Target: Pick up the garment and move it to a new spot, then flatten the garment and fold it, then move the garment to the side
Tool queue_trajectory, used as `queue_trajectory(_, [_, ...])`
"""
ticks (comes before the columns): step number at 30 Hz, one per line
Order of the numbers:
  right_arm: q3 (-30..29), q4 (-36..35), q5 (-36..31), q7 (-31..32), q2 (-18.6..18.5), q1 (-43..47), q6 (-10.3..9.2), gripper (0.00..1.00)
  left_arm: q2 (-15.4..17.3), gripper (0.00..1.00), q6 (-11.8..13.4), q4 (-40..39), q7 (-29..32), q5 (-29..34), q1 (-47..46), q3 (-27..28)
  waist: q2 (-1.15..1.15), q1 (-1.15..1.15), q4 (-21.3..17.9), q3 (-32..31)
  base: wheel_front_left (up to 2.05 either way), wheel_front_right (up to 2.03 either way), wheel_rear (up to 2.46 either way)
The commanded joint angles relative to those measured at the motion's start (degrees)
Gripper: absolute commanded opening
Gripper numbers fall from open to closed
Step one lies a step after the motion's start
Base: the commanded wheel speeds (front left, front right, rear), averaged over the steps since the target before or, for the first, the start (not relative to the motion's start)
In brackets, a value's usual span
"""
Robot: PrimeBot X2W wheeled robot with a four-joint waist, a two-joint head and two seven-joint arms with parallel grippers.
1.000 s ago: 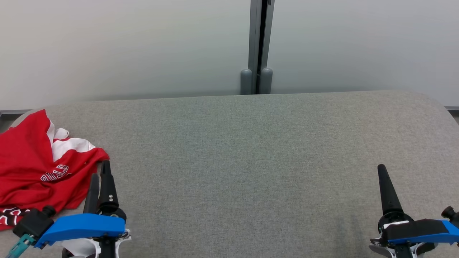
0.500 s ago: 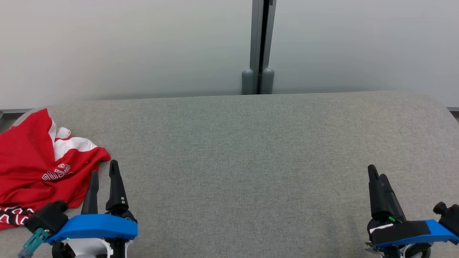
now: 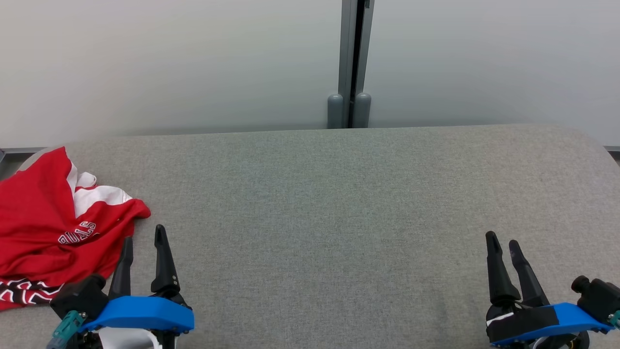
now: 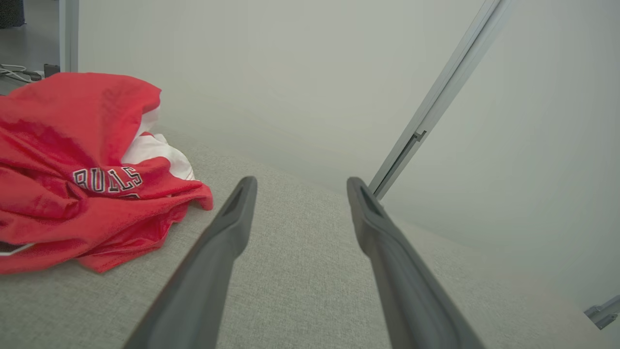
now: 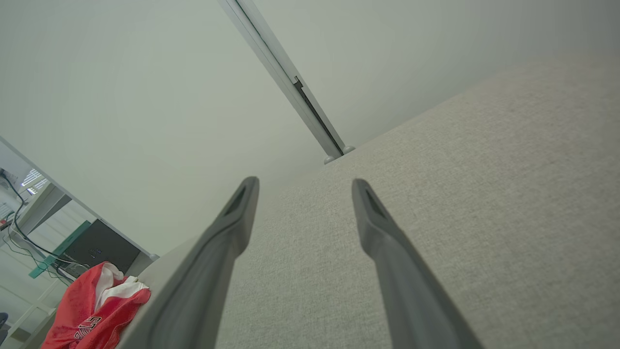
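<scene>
Garment [image 3: 48, 228] pickup not yet started. Left gripper [image 3: 144, 234]: jaws wide, empty, tips just beside the cloth's right edge, no contact visible. Right gripper [image 3: 501, 238]: spread too, empty, well apart over bare table [image 3: 339, 218]. Garment sits crumpled at the table's left end, red with a white panel. Likely light, limp and a bit slick, so it will drape and bunch. Best pinch looks like the raised fold nearest the left tips.

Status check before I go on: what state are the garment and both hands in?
red garment: crumpled heap, unfolded, not held, at the left end of the grey surface.
left hand: open, empty, just right of the garment.
right hand: open, empty, over bare surface.
</scene>
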Motion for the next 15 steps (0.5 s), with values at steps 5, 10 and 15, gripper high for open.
queue_trajectory(5, [0.2,-0.2,-4.3,-1.2,-0.5,0.1,0.11,1.0,0.7,1.0,0.6,0.7,-1.3,4.3,-0.4,-0.7,0.0,0.0,0.1,-0.1,0.0,0.0,0.0])
queue_trajectory(10, [0.4,-0.2,-6.6,-1.8,-0.5,0.4,0.12,1.0,0.8,1.0,0.9,1.2,-1.8,6.5,-0.4,-1.1,0.0,0.0,0.2,-0.2,0.0,0.0,0.0])
queue_trajectory(15, [0.7,-0.4,-9.3,-2.5,-0.5,0.7,0.12,1.0,1.0,1.0,1.2,1.3,-2.5,9.0,-0.4,-1.6,0.0,0.0,0.4,-0.3,0.0,0.0,0.0])
